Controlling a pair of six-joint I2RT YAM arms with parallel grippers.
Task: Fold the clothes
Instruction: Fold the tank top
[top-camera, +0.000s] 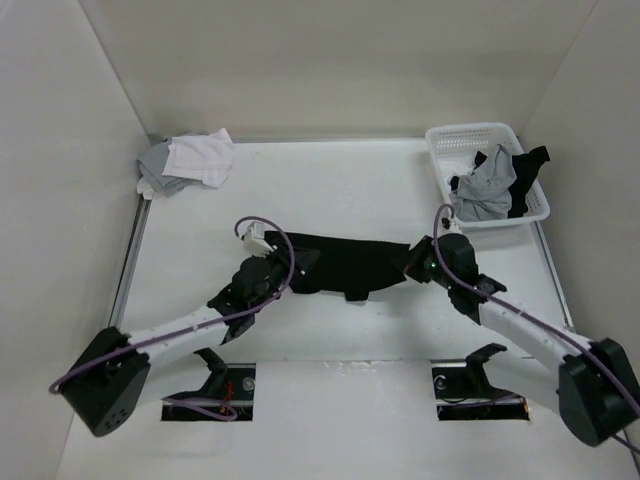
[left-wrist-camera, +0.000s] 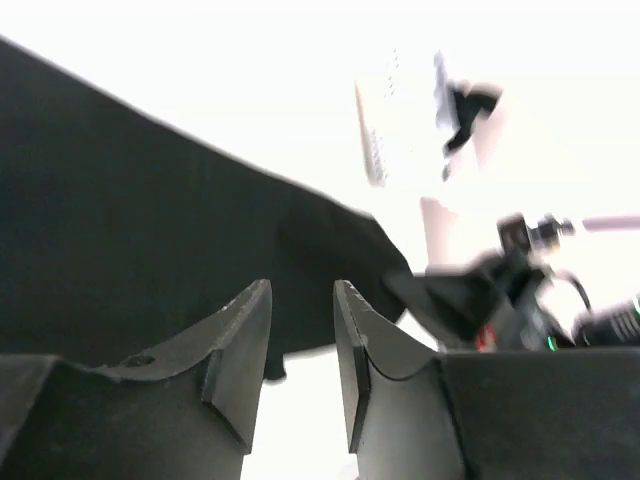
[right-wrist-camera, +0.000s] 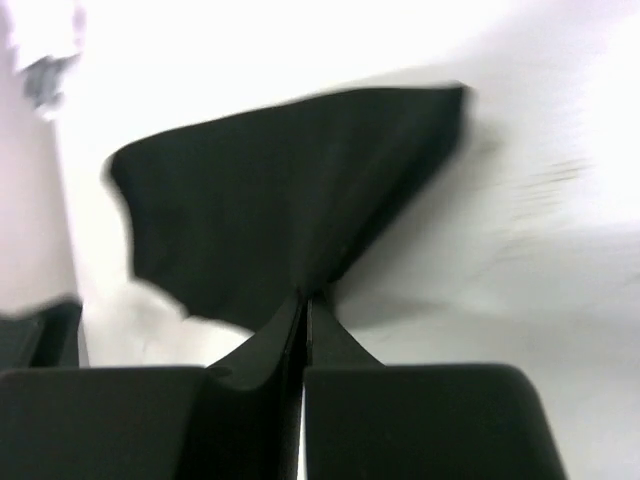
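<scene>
Top (top-camera: 355, 262) in black, right pincer (right-wrist-camera: 303, 297) clenched on its edge, left pincer (left-wrist-camera: 302, 288) parted

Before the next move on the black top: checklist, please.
1. Right end effector shut on black fabric top: ok.
2. Left end effector gripping the top: not ok, jaws apart, nothing between them.
3. Top apart from white slotted plastic basket: ok.
4. Top apart from white and grey cloth pile: ok.
5. Top lying flat: not ok, held up by right end effector.
</scene>
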